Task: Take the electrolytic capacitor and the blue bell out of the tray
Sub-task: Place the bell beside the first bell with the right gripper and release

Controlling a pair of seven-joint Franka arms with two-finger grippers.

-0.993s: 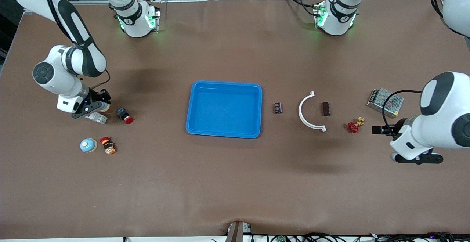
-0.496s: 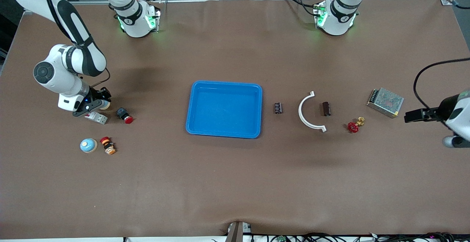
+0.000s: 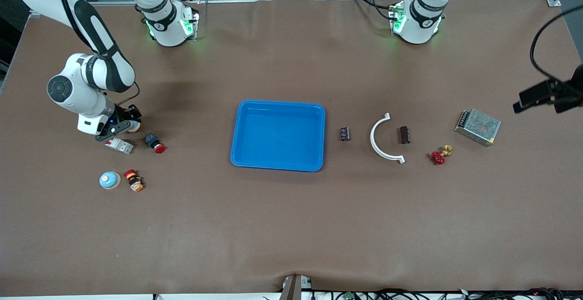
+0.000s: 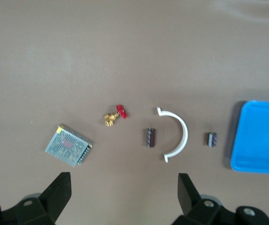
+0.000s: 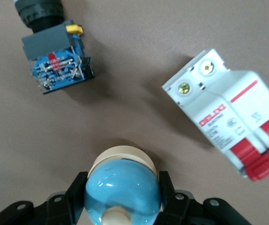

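The right gripper (image 5: 122,197) holds a blue bell (image 5: 122,190), its jaws closed on the dome's two sides, just over the surface toward the right arm's end, beside a white and red breaker (image 5: 230,117) and a push-button switch (image 5: 54,51). The dome looks hard, smooth and light, so it could slip; a grip low across its widest part, near the cream base, seems safest. The tray (image 3: 278,135) lies bare at mid-surface, and the small dark capacitor (image 3: 345,134) lies on the surface just beside its rim. The right arm is bent low, wrist pointing down. The left gripper (image 4: 125,187) hangs high, jaws wide apart and holding nothing, over the mesh box (image 4: 68,145) and the white curved clip (image 4: 176,133).
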